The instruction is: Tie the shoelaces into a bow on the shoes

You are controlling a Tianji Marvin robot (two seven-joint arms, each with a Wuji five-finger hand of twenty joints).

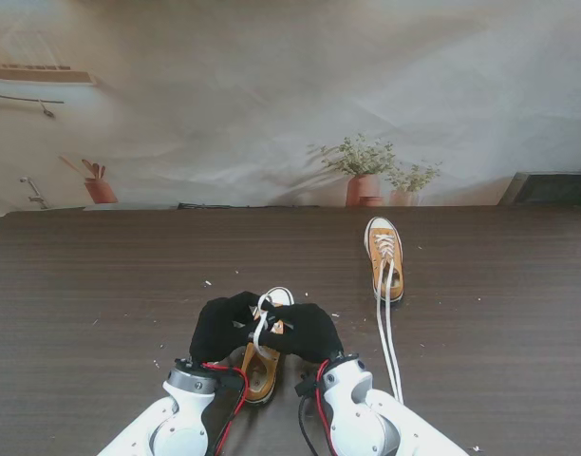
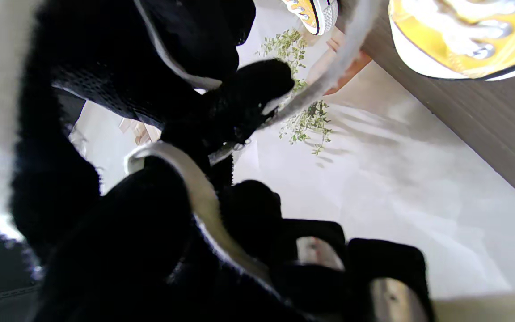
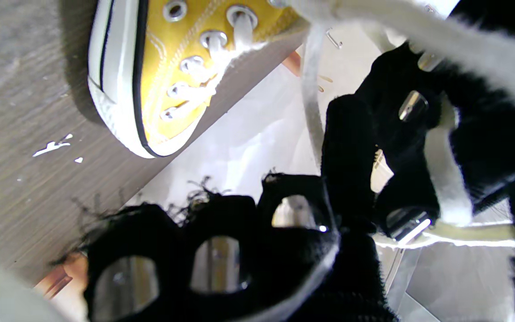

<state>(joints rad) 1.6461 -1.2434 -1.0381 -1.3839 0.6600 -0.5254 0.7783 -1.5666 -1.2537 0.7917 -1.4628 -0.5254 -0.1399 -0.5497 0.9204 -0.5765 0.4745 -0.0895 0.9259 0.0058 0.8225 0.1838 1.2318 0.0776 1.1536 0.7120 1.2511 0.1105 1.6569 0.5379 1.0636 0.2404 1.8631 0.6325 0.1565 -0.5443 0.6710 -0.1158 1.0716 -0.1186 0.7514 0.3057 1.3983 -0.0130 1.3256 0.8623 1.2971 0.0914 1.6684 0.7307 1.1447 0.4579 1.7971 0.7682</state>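
From the stand, the left hand (image 1: 222,326) and right hand (image 1: 308,330) meet over the near yellow shoe (image 1: 263,361), both pinching its white lace (image 1: 263,321); a second shoe (image 1: 384,256) lies farther away to the right on the table (image 1: 101,285), laces trailing. In the left wrist view, black fingers (image 2: 244,96) clamp the lace. In the right wrist view, fingers (image 3: 347,147) grip lace strands beside the shoe's eyelets (image 3: 215,40).

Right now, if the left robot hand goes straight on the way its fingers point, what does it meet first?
Probably the right robot hand: the left robot hand points toward it over the near shoe, with the lace between them. Depth is unclear.
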